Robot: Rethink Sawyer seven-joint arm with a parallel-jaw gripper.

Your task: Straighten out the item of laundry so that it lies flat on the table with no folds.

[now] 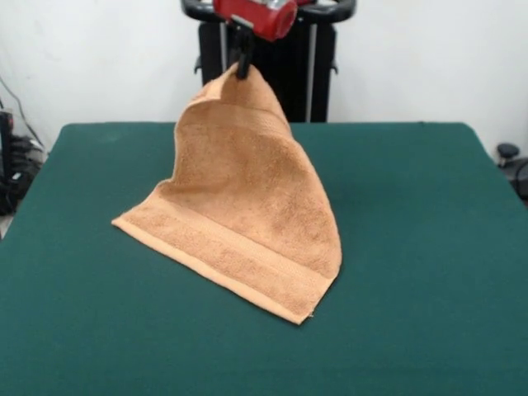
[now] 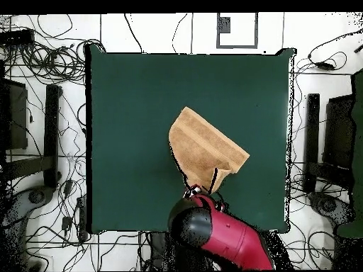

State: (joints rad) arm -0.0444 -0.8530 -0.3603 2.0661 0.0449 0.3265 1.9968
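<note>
Clearly we're midway: our claw (image 1: 243, 68) pinches the orange-tan terry towel's (image 1: 247, 206) corner aloft, its lower hem resting on the green felt table (image 1: 412, 247).

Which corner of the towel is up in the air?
The corner pinched in the gripper; the towel hangs from it, and its front corners lie on the table.

The towel (image 1: 247, 206) is looped terry cloth, nubby and matt, with a flatter woven band and a stitched hem along its 6 o'clock edge. The table (image 1: 412, 247) wears a smooth, felt-like cloth, matt and without sheen. At 12 o'clock the arm (image 1: 260, 15) shows a glossy shell, hard like painted plastic or metal, above the dull black gripper (image 1: 243, 66).
</note>
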